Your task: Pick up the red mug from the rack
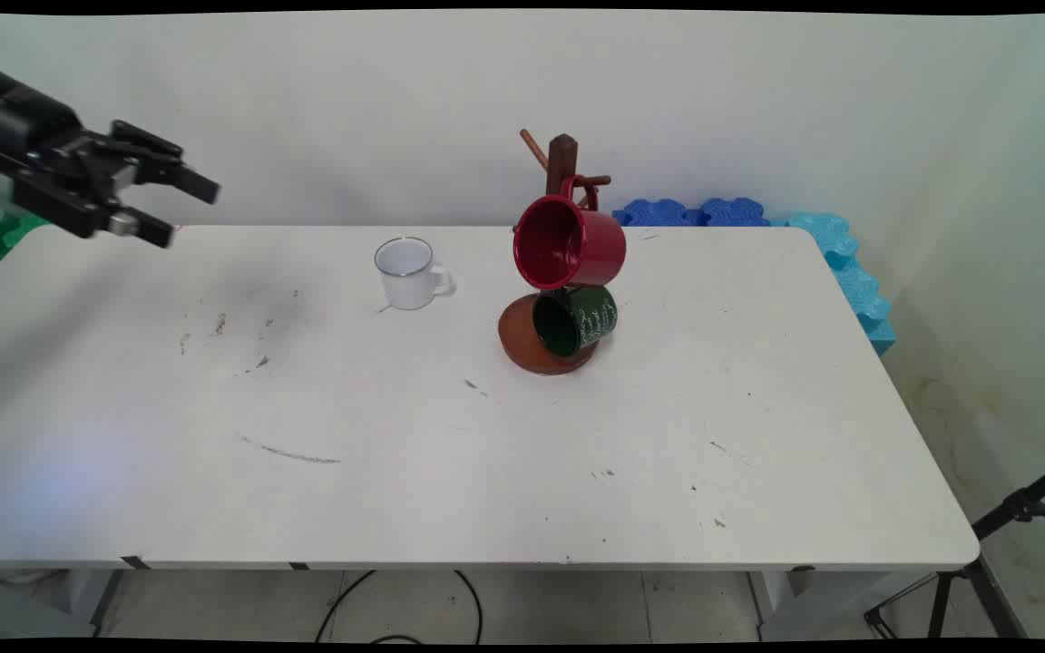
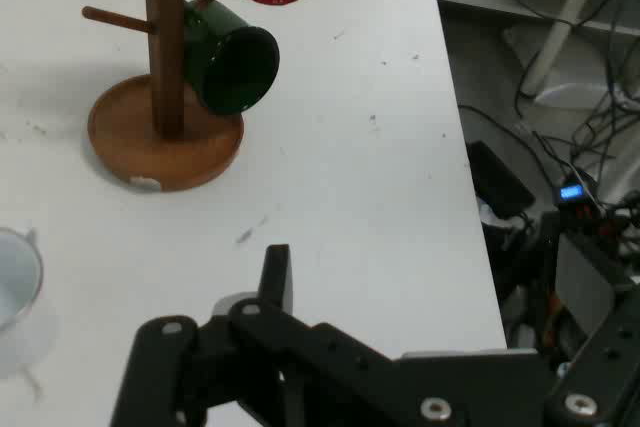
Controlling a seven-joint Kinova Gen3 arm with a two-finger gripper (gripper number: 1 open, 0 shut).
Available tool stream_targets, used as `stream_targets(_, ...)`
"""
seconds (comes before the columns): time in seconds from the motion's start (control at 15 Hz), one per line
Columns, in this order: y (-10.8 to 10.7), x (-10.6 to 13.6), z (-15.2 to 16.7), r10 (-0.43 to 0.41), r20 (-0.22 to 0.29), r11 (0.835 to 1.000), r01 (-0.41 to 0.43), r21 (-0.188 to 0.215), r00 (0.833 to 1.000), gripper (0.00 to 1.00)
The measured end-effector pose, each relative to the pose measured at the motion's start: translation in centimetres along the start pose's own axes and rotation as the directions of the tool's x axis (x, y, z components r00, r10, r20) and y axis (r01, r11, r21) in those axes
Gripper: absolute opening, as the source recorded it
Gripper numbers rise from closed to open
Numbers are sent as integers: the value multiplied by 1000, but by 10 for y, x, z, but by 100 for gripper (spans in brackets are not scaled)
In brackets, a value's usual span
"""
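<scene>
Desk: the white rectangular desk (image 1: pixel 486 472) fills the lower and middle frame, scuffed with dark marks near its front and left.
White mug: a small white enamel mug (image 1: pixel 406 273) stands upright at centre, handle to the right, well apart from everything else.
Stand: a brown wooden mug tree with a round base (image 1: pixel 541 349) sits right of centre; a dark green mug (image 1: pixel 575 318) hangs low on it, a red mug (image 1: pixel 568 241) above.
Risk: both hung mugs tilt mouth-outward, so a knock to the stand could likely shake them off their pegs.
End effector: the black two-finger end effector (image 1: pixel 191 210), upper left, hangs in the air with fingers spread apart, holding and touching nothing.
</scene>
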Motion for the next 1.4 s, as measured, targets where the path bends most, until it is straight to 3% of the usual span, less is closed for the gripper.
stream_targets(0.2,10,8,32,-6,-23,1000,6,16,1000,100)
stream_targets(0.53,25,15,102,-76,-51,994,80,77,996,100)
stream_targets(0.93,38,27,171,-204,-59,961,211,179,977,100)
stream_targets(1.2,44,45,205,-244,-84,943,257,212,966,100)
stream_targets(1.4,55,70,229,-243,-101,940,260,221,965,100)
